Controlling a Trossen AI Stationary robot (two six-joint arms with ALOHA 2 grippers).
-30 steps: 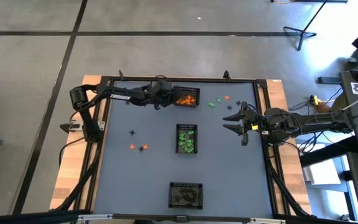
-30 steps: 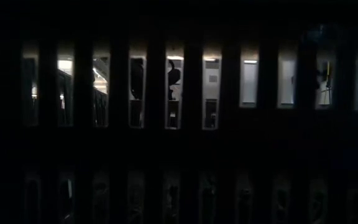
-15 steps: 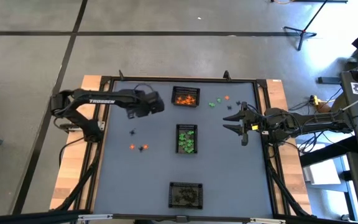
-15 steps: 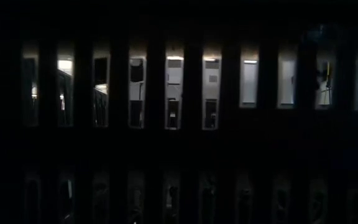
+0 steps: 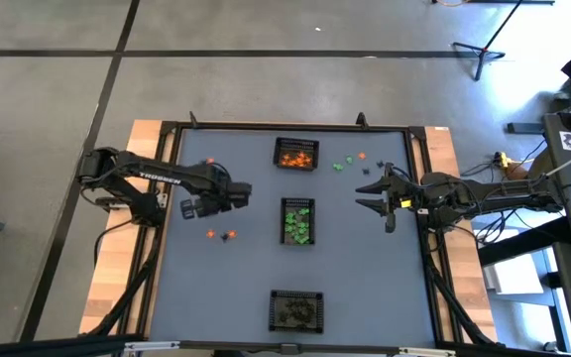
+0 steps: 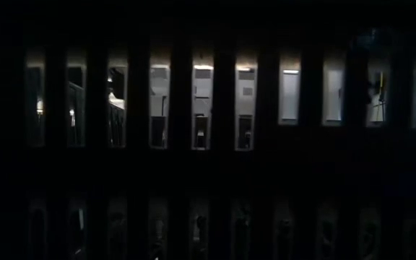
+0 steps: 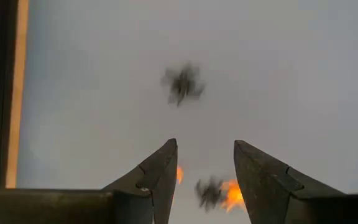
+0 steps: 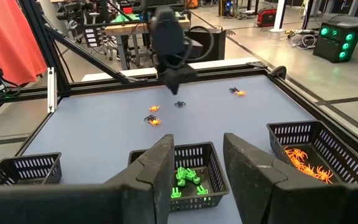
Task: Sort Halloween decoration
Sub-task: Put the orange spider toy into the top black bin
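Left gripper (image 5: 188,207), "TROSSEN" lettered on its arm, hovers empty, parted over black trinket (image 7: 182,84).

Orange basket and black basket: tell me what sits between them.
The green basket sits between the orange basket and the black basket, with bare table on either side of it, seen in the high view.

A: Overhead lighting even and bright; the grey-blue flat surface (image 5: 236,288) shows no glare, only faint shadows.

B: Low view nearly black, backlit through slats. Left wrist view: tiny black and orange trinkets (image 7: 182,84) blurred; dark tapered fingers (image 7: 160,174) sharp.
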